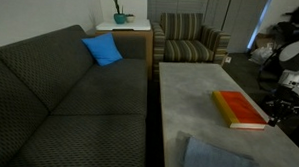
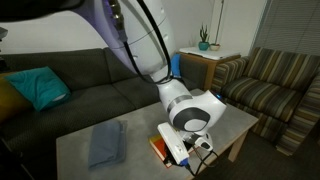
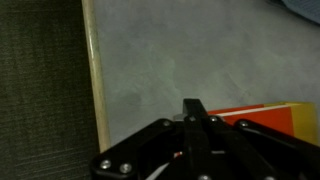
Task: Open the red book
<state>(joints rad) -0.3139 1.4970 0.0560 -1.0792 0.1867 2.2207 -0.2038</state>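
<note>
Gripper: in the wrist view the gripper [image 3: 194, 104] came in from the bottom of the frame, its two fingers [image 3: 195, 125] drawn together into one dark bar – no gap showed between them and nothing was held.
Gripper position: low over the grey table [image 3: 180, 50], its tip at the near edge of the red book [image 3: 250, 112]; whether it touched the cover could not be told.
Red book: it lay flat and closed on the table, close to the side where the robot stood. In the wrist view its yellow strip [image 3: 305, 120] ran along the far right of the frame. In an exterior view the red book [image 1: 239, 110] lay slightly askew to the table's edges; in an exterior view the red book [image 2: 158, 148] was mostly hidden behind the wrist.
Arm: the robot arm [image 2: 150, 50] curved down from the upper left of an exterior view to a white wrist just above the book.
Cloth: a grey-blue cloth [image 1: 219, 158] lay folded flat on the same table, well apart from the book.
Sofa: a dark sofa [image 1: 49, 85] stood along the table's long side – a blue pillow [image 1: 104, 50] leaned in its corner.
Background: a striped armchair [image 1: 191, 40] stood beyond the table's far end, and a potted plant [image 1: 119, 14] sat on a small side table between it and the sofa.
Floor: dark carpet [image 3: 40, 90] filled the left of the wrist view beside the table's edge.
</note>
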